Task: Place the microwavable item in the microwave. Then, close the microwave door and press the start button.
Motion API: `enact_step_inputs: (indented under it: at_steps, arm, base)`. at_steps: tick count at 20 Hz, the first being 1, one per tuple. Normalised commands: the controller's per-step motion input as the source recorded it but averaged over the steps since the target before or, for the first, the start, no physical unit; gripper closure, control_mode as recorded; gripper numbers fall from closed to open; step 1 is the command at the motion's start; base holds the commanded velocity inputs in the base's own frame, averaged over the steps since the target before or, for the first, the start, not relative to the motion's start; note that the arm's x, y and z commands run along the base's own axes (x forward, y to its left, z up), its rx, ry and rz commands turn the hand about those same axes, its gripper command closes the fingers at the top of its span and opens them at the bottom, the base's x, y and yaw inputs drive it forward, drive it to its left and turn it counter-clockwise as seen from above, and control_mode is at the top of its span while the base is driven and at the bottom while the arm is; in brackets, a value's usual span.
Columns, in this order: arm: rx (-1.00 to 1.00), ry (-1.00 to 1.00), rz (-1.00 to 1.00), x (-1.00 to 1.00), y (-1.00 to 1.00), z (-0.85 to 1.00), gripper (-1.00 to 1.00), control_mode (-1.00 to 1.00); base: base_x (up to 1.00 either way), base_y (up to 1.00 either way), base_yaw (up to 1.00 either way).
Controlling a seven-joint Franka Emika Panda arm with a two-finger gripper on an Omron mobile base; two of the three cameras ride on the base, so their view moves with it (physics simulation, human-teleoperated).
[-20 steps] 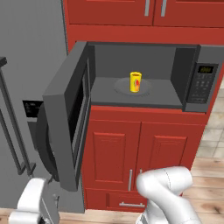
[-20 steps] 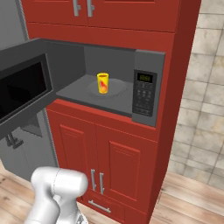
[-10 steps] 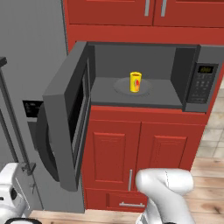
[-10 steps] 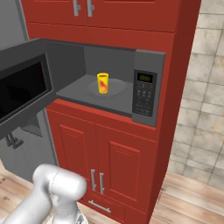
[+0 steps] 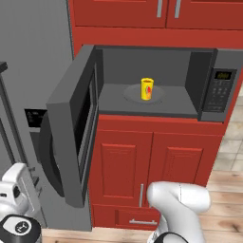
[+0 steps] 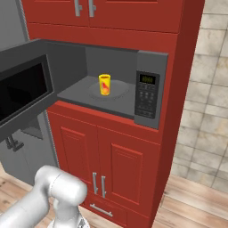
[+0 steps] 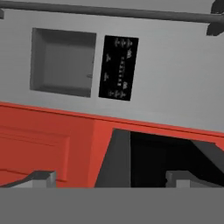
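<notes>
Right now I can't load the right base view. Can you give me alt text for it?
A small yellow cup stands upright inside the open microwave, on the round turntable. The microwave door is swung wide open to the left. Red cabinets sit above and below, and the white arm rises at lower left.

We see the microwave (image 5: pixel 156 85) floor carrying the small yellow cup (image 5: pixel 147 88) upright on its round turntable (image 5: pixel 159 95), the keypad panel (image 5: pixel 219 90) at three o'clock.

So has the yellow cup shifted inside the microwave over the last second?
No. The yellow cup sits at the same spot on the microwave floor, left of the keypad.
</notes>
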Motion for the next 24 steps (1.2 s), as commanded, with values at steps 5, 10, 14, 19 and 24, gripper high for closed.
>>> enact_step_inputs:
  at_steps: [5, 10, 14, 19, 24]
  arm:
    - [0.0, 0.0, -0.06, 0.15, -0.92, 0.0, -1.0, -1.0]
    - [0.02, -0.05, -0.06, -0.14, -1.0, 0.09, -1.0, -1.0]
    - [0.03, -0.11, -0.02, -0.2, -1.0, 0.34, -1.0, -1.0]
    - [0.04, -0.13, 0.0, -0.11, -1.0, 0.52, -1.0, -1.0]
    - [0.08, -0.07, 0.0, 0.0, -1.0, 0.42, -1.0, -1.0]
  base:
    - [0.0, 0.0, 0.0]
    - [0.0, 0.0, 0.0]
    - [0.0, 0.0, 0.0]
    - [0.0, 0.0, 0.0]
    - [0.0, 0.0, 0.0]
